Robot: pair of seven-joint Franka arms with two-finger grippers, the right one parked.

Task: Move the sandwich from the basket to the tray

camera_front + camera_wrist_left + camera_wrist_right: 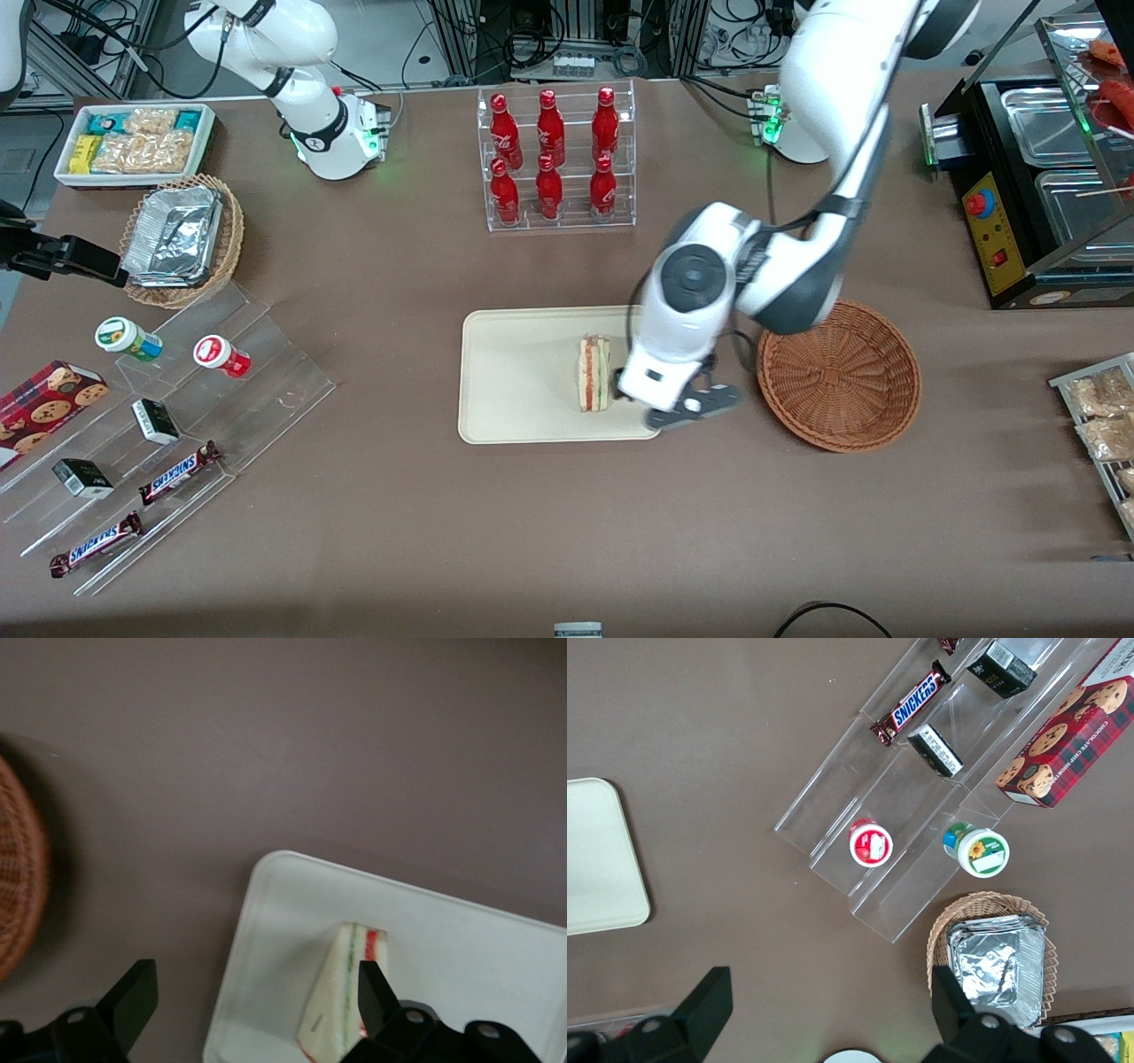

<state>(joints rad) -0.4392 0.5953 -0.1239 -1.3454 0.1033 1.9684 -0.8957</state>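
The sandwich lies on the tray, centre frame. The gripper hovers just beside it, fingers spread wide, holding nothing. The basket sits nearby.

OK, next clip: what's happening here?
The left arm is over the tray, near a sandwich. The sandwich already rests on the tray, standing on edge, and the basket beside it is empty. The gripper hovers over the tray's edge nearest the basket, fingers open, holding nothing. The placement looks done.
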